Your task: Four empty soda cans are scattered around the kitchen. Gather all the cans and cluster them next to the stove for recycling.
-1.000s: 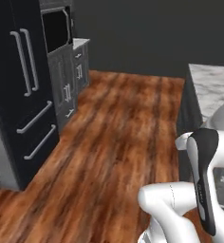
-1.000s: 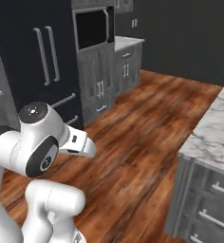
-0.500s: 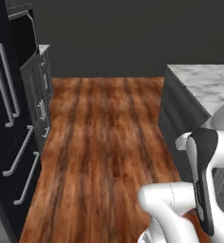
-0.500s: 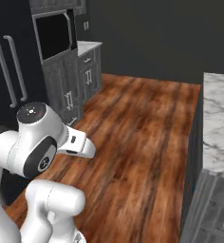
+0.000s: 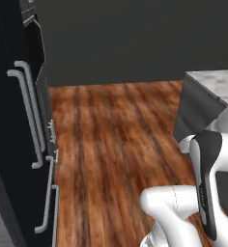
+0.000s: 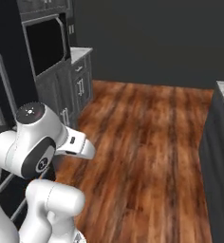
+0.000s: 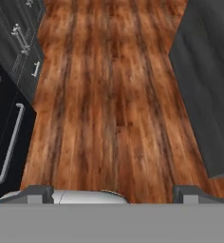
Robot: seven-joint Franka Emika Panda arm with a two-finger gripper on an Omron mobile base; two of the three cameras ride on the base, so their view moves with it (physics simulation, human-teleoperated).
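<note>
The soda cans and the stove are out of view. In the hand view my gripper (image 7: 114, 193) points down over bare wooden floor (image 7: 109, 95). Its two dark fingertips (image 7: 35, 192) stand far apart at the bottom of that view, open with nothing between them. My arm is folded close over the base, with the white elbow (image 6: 35, 152) at the left in the right base view and the forearm (image 5: 207, 183) at the right in the left base view.
A black fridge (image 5: 9, 120) with grey handles stands close on the left. Beyond it are a wall oven (image 6: 45, 45) and grey cabinets (image 6: 80, 83). A dark island (image 5: 198, 111) with a marble top (image 5: 215, 82) bounds the right. The wooden floor (image 5: 116, 135) runs between them to a dark wall.
The whole picture has shifted, so the base has moved: the fridge, oven and cabinets have slid to the left of both base views. The arm holds the same pose.
</note>
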